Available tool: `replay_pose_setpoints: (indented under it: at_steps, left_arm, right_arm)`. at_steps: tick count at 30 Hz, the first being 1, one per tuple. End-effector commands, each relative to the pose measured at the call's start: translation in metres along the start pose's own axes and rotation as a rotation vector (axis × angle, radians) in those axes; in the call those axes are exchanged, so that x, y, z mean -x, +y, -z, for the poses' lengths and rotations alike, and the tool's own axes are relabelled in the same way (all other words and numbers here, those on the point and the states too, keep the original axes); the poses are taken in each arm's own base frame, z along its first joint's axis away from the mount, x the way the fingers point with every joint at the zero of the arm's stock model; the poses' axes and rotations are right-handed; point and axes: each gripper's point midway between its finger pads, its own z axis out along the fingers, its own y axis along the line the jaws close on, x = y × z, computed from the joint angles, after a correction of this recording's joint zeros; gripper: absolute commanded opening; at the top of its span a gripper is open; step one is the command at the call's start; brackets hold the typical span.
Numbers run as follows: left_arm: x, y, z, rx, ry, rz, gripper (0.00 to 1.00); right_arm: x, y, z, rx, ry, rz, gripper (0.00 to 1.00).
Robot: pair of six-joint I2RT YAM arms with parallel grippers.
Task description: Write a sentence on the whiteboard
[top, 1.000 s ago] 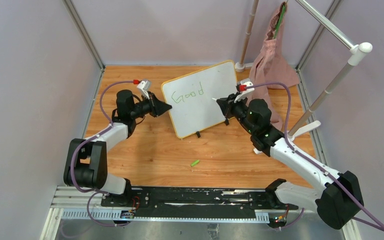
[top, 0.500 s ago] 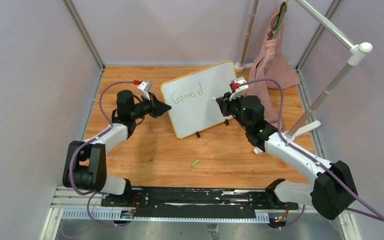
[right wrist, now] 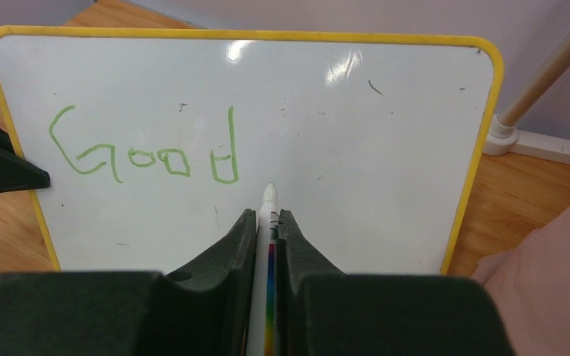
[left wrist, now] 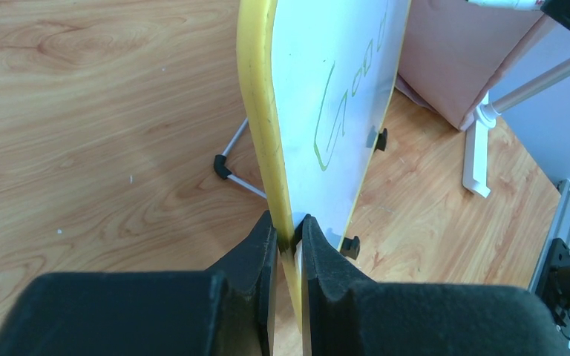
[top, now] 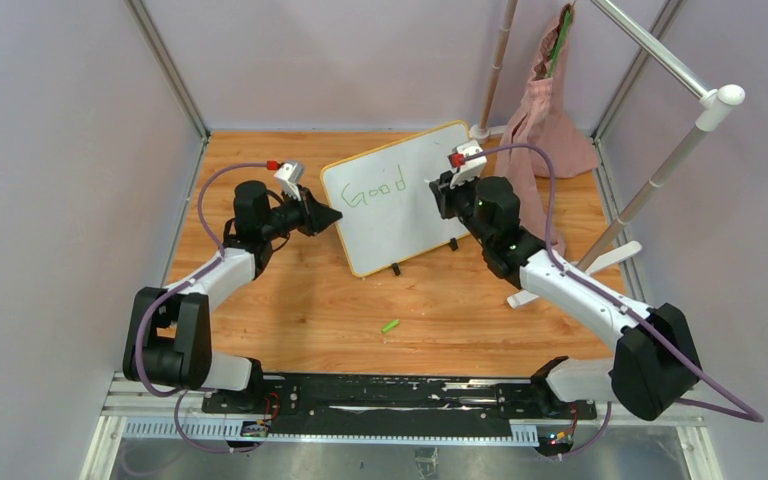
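- The whiteboard [top: 405, 215] stands tilted on its small black feet on the far half of the wooden worktop [top: 300, 300]. It sits between the two arms, with its white face turned toward the right arm.
- The left claw [left wrist: 289, 226] is pressed together on the board's yellow frame at its left edge, about midway up. One finger lies on the front face and the other on the back.
- The right claw [right wrist: 266, 216] hangs in front of the board's face, close to it. It pinches a white marker [right wrist: 269, 200] with a rainbow strip on its barrel.
- The marker juts out between the fingers and points at the board. Its tip sits just right of and below the last letter of the green word "Good" [right wrist: 145, 154]. Whether the tip touches the surface cannot be told.
- The word fills the left half of the face, on the side the left claw holds. The right half shows only a few small dark marks.
- Behind the board, a thin wire leg [left wrist: 239, 178] with a black end cap rests on the worktop.
- A small green piece [top: 390, 326] lies on the worktop nearer the arm bases, well apart from the board and both claws.
- A pink cloth [top: 545, 125] hangs at the far right corner, beyond the right arm.
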Motion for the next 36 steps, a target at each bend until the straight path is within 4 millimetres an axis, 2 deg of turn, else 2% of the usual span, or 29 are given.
replay_pose_setpoints:
  at_steps: [1, 10, 18, 23, 36]
  left_arm:
    - [-0.001, 0.038, 0.006, 0.178, -0.018, -0.08, 0.0]
    - [0.0, 0.038, 0.006, 0.178, -0.01, -0.081, 0.0]
    - [0.001, 0.038, 0.006, 0.178, -0.008, -0.083, 0.0]
    - [0.001, 0.038, 0.006, 0.177, -0.008, -0.083, 0.0]
    - [0.002, 0.036, 0.005, 0.17, -0.008, -0.083, 0.0]
  right_arm:
    - [0.035, -0.006, -0.011, 0.002, -0.101, 0.023, 0.0]
    - [0.037, -0.001, -0.034, 0.059, -0.11, -0.022, 0.0]
    - [0.031, 0.006, -0.042, 0.095, -0.108, -0.053, 0.0]
    - [0.034, 0.003, -0.047, 0.08, -0.12, -0.068, 0.0]
    - [0.021, -0.01, -0.054, 0.035, -0.091, -0.084, 0.0]
